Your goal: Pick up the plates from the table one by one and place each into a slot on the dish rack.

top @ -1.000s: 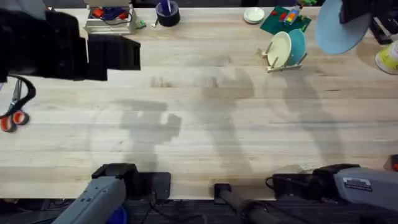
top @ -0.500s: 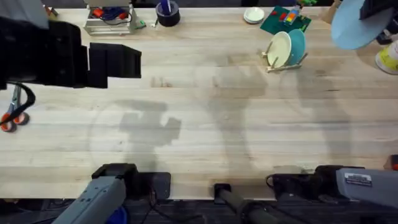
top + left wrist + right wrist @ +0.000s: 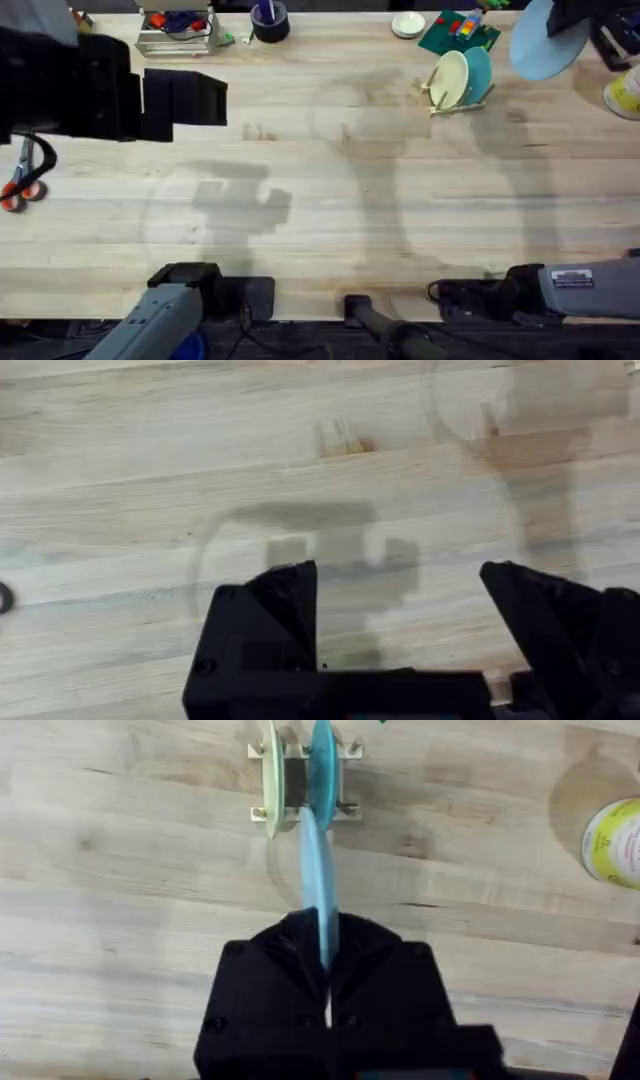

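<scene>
Sky-blue plate (image 3: 318,880) seemingly between right gripper (image 3: 328,982) fingers

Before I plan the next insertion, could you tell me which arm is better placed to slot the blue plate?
Right: its pincer grips the blue plate above the rack; the left pincer is open.

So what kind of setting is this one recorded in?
Probably a lab or workshop bench, not a kitchen: a pale butcher-block wooden table holds a small wooden dish rack alongside orange-handled scissors, a dark tape roll and a white wire-frame box of colourful items.
</scene>
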Motion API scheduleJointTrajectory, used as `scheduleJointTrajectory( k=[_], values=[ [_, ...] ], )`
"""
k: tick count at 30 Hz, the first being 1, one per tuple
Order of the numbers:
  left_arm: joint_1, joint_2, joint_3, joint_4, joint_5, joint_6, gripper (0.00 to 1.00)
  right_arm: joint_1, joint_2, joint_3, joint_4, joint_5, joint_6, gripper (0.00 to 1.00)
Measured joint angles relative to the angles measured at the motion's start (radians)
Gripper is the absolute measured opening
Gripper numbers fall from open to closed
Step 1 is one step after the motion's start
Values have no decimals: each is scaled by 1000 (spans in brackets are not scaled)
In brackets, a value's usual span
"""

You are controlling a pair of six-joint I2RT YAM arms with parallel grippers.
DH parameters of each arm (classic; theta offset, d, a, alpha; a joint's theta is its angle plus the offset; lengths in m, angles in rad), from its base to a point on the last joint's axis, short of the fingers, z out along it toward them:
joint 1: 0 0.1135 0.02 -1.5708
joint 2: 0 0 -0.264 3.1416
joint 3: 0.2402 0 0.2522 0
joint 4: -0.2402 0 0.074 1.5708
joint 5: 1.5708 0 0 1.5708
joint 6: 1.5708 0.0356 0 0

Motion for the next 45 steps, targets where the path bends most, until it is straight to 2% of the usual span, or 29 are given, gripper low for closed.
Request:
scheduleJointTrajectory(
  k=[18,45],
  values=[
    [0,0,0,0,0,0,995,-2,50,0,53,-44,87,31],
    [0,0,0,0,0,0,995,-2,50,0,60,-45,98,31]
  ],
)
